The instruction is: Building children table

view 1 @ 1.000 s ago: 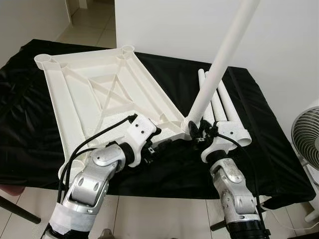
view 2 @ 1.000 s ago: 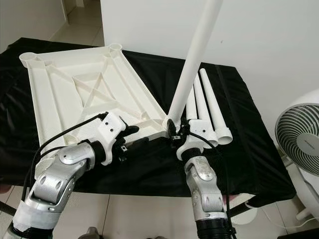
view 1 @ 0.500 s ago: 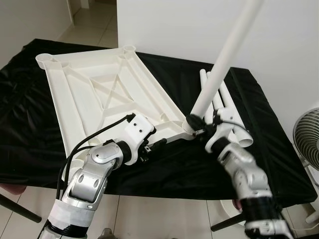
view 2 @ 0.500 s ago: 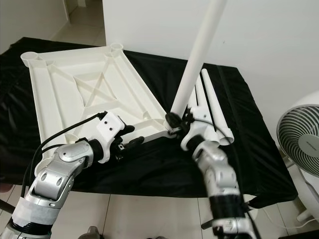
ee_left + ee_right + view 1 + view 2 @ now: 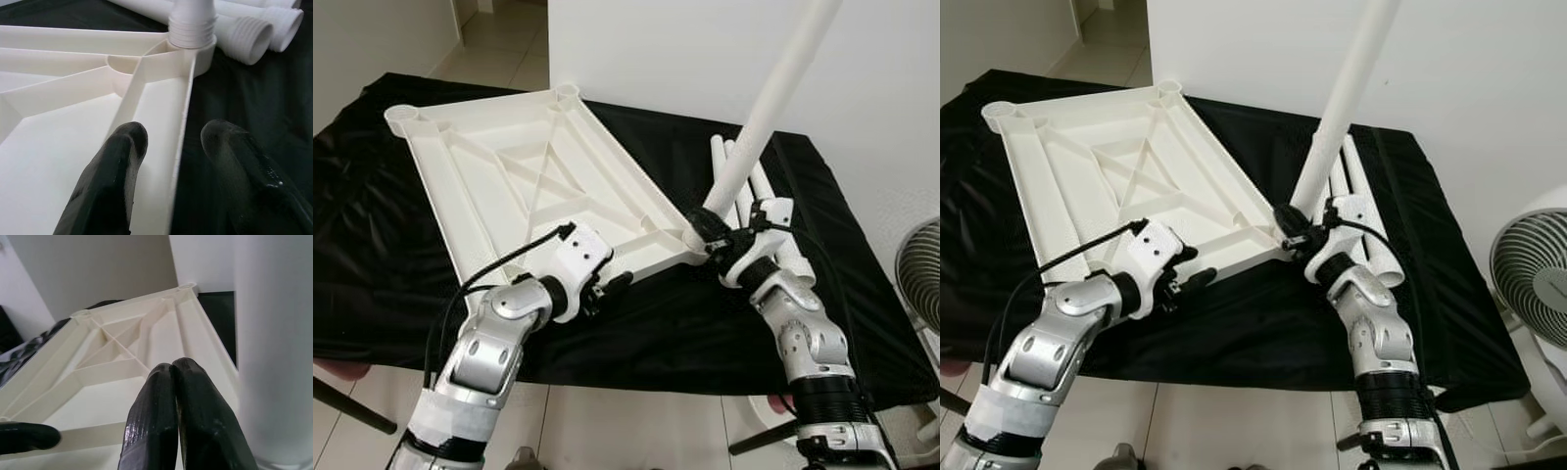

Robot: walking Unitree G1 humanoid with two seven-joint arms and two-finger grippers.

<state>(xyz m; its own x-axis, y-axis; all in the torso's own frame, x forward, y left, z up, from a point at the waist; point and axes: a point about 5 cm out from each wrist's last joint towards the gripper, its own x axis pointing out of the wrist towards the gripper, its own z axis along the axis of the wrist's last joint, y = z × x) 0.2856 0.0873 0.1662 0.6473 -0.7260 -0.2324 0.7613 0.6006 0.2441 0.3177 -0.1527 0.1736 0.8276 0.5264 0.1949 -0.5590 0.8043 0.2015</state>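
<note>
The left gripper (image 5: 171,147) is open, its two black fingers (image 5: 110,176) straddling the near rim of the white plastic tabletop (image 5: 509,186); one finger lies over the inside of the tray-like underside and the other hangs outside over the black cloth (image 5: 372,264). It grips nothing yet. The right gripper (image 5: 1295,223) sits at the corner nearest the robot's right, its fingers (image 5: 176,411) pressed together with nothing between them, resting just beside the base of a standing leg.

That white leg (image 5: 773,98), a long round tube, stands in the corner socket (image 5: 191,46) of the upturned tabletop and leans away toward the wall. The tabletop lies face down on the cloth-covered table, its ribs and crossed braces facing up, with open round sockets at its far corners. Three more loose legs (image 5: 1371,235) lie side by side on the cloth just beyond the fitted corner, their ribbed ends toward the robot. A white fan (image 5: 1533,289) stands on the floor to the right.

The parts look like light, stiff moulded plastic, smooth and probably slippery under the fingers. The tabletop is best held by its raised rim or a rib; a leg is best gripped low, near its ribbed end.
</note>
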